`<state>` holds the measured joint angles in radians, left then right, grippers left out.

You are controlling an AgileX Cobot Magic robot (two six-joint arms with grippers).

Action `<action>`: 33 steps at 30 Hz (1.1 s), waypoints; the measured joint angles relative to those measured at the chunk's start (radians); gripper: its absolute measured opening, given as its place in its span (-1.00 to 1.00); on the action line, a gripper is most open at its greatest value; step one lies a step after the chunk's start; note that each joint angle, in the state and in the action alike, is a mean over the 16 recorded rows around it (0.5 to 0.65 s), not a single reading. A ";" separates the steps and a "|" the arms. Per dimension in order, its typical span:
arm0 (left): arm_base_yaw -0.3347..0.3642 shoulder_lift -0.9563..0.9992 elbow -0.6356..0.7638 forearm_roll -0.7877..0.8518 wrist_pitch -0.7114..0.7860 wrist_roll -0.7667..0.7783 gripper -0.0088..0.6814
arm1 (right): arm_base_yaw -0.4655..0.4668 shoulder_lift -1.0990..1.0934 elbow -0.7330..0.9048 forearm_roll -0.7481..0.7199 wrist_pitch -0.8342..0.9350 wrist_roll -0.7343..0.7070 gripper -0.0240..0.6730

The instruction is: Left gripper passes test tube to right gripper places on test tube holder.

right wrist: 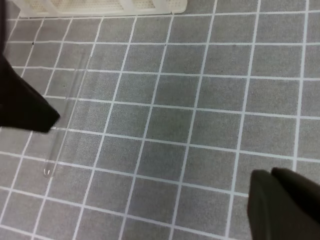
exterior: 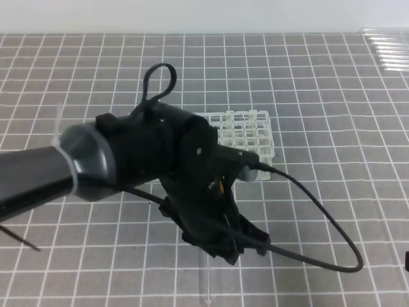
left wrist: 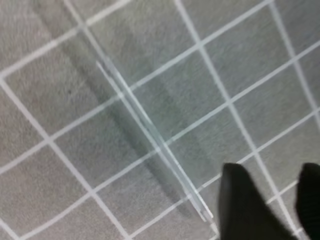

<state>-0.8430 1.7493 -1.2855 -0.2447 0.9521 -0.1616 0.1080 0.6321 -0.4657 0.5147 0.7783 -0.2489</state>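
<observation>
The test tube (exterior: pixel 206 281) lies flat on the grey gridded mat near the front edge, just below my left gripper (exterior: pixel 239 246). In the left wrist view the test tube (left wrist: pixel 150 135) runs diagonally, with the left gripper (left wrist: pixel 272 172) open beside its lower end and nothing between its fingers (left wrist: pixel 245 205). The right wrist view shows the test tube (right wrist: pixel 65 115) at the left, partly behind the black left gripper (right wrist: pixel 20 102). My right gripper (right wrist: pixel 274 175) is shut at the bottom right, far from the tube. The white test tube holder (exterior: pixel 246 134) stands behind the left arm.
Several spare glass tubes (exterior: pixel 390 51) lie at the back right corner. The left arm's black cable (exterior: pixel 319 211) loops out to the right over the mat. The holder's edge (right wrist: pixel 100 6) shows at the top of the right wrist view.
</observation>
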 joint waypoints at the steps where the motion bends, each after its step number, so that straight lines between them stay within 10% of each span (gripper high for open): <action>1: 0.000 0.009 -0.002 0.003 0.004 0.000 -0.20 | 0.000 0.000 0.000 0.000 0.000 0.000 -0.97; 10: 0.000 0.064 -0.005 0.039 0.037 -0.066 0.31 | 0.000 0.000 0.000 0.000 0.000 0.000 -0.97; 33: 0.000 0.192 -0.011 0.123 0.044 -0.135 0.20 | 0.000 0.000 0.000 0.006 -0.002 0.000 -0.97</action>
<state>-0.8426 1.9417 -1.2969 -0.1213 0.9957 -0.2961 0.1080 0.6321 -0.4657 0.5209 0.7760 -0.2489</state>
